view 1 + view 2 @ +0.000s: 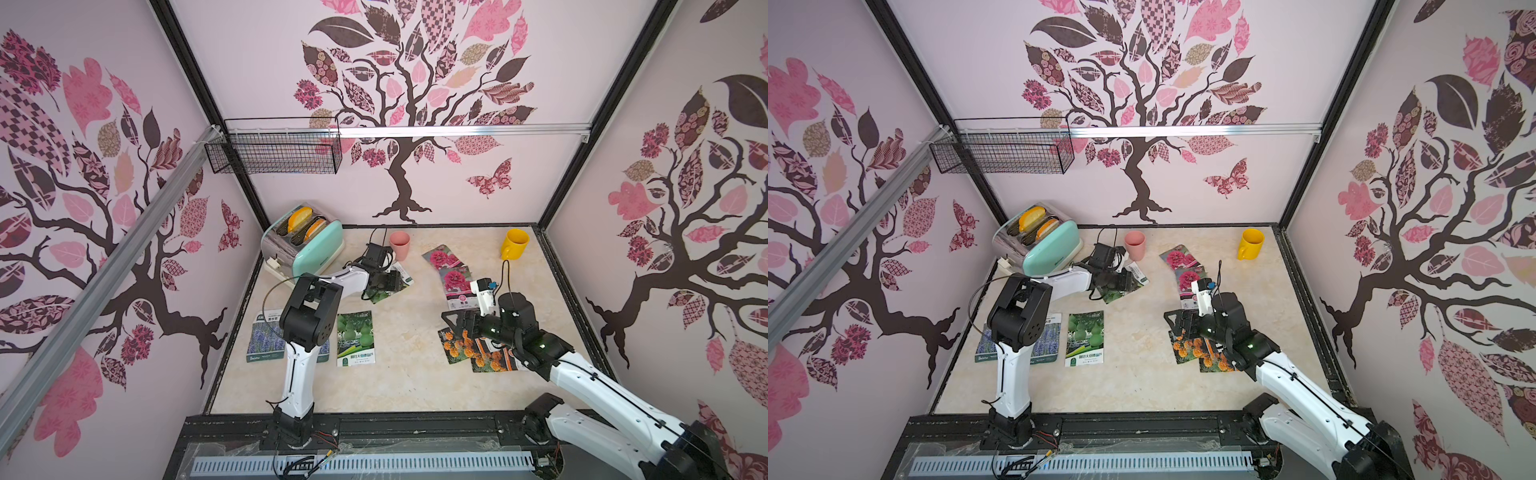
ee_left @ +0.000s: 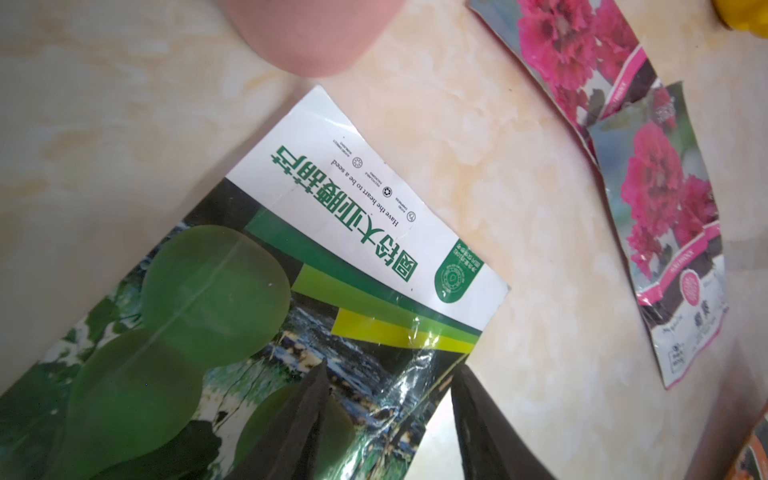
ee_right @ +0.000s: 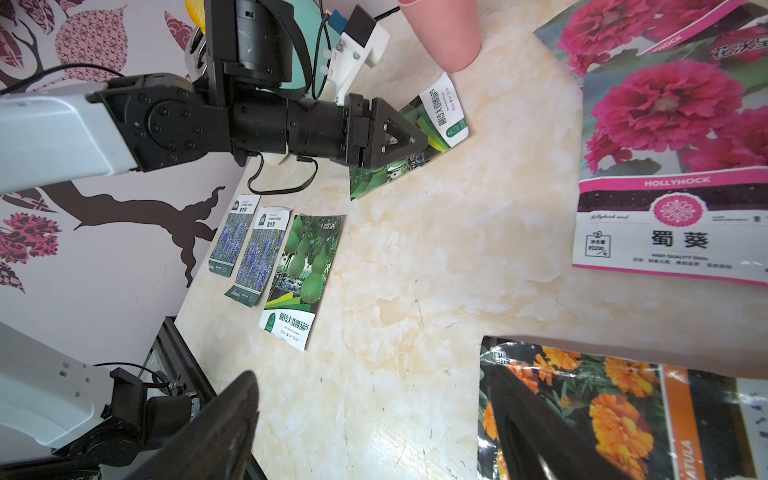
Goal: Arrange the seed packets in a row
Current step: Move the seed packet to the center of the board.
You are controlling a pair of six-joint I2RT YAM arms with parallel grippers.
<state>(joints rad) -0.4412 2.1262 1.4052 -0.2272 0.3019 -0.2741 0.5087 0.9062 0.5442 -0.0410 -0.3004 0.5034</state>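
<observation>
Smooth marbled tabletop [image 1: 399, 386], bare through the middle and along the near edge. Flat glossy rectangular seed packets [image 1: 355, 338]: three side by side front-left, overlapping magenta pair [image 1: 451, 274] behind, overlapping marigold pair [image 1: 461, 349] front-right. Straddles one edge of the askew gourd packet [image 2: 249, 270] with the left gripper [image 2: 390, 370] half parted, clamping nothing. Spreads the right gripper [image 3: 370, 374] wide and empty over the marigold pair.

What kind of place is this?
Likely a staged robot test booth, not a home: tree-decal walls box in a marble-look table, two arms mount at its front, with a toaster and seed packets as props.

Bright even light; edges warped, close-ups blurry.
</observation>
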